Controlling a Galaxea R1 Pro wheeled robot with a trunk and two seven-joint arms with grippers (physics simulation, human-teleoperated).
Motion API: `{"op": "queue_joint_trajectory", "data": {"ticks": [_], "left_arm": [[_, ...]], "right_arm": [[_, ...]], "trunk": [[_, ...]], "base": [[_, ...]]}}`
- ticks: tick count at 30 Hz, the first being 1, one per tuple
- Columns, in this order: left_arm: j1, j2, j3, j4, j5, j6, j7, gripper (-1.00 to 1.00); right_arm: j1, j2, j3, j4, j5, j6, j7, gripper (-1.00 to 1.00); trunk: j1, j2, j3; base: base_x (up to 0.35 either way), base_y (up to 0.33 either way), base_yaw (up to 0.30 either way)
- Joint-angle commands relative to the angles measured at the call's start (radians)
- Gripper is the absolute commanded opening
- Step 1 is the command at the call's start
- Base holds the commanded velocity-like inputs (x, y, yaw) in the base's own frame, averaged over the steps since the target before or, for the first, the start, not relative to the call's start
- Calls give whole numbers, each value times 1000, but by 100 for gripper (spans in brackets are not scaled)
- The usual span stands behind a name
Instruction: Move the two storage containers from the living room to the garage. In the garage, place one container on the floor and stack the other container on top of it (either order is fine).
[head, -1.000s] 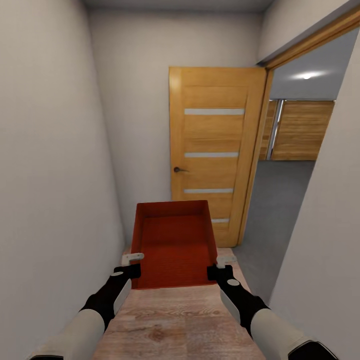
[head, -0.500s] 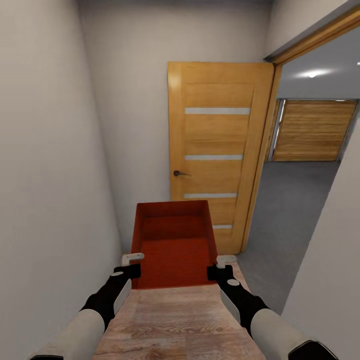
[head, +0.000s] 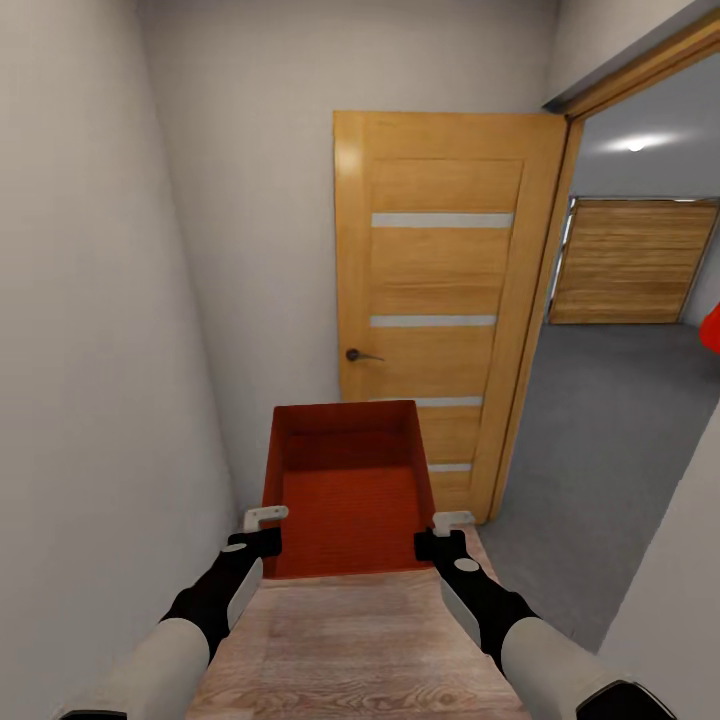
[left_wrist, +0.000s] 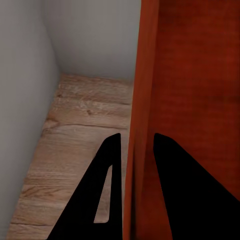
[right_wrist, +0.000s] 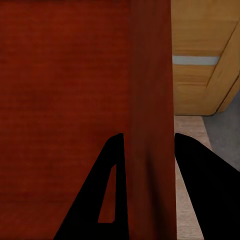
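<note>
An orange-red storage container (head: 347, 490) hangs in front of me, held level above the wood-plank floor (head: 350, 640) of a narrow hallway. My left gripper (head: 266, 530) is shut on its left wall (left_wrist: 137, 125) and my right gripper (head: 440, 533) is shut on its right wall (right_wrist: 150, 125). In each wrist view the two dark fingers straddle a container wall. The container is open at the top and has nothing in it. Through the doorway at the right lies the garage with its dark grey floor (head: 590, 440).
A wooden door (head: 440, 300) stands open straight ahead, against the hallway's end. White walls close in on the left (head: 90, 350) and at the near right (head: 680, 560). In the garage a wooden panel door (head: 625, 260) stands at the back, and a red shape (head: 711, 330) shows at the right edge.
The camera has moved forward: the door looks larger, more of the garage shows, and a red shape has come in at the right edge. Both grippers still hold the container.
</note>
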Motion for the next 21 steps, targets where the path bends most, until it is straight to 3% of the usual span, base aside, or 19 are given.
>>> {"op": "queue_joint_trajectory", "data": {"ticks": [1,8,21], "left_arm": [[-1,7,19,-5,-14,7,10,-100],[-1,7,20,-5,-14,7,10,-100],[-1,7,19,-5,-14,7,10,-100]], "right_arm": [[0,-3,2,43,-14,-5,-7,-100],[0,-3,2,43,-14,-7,-7,-100],[-1,-3,2,43,-14,-6,-7,-100]], "trunk": [[1,-1,0],[1,-1,0],[1,-1,0]], "base": [[322,0,0],[274,0,0],[16,0,0]]}}
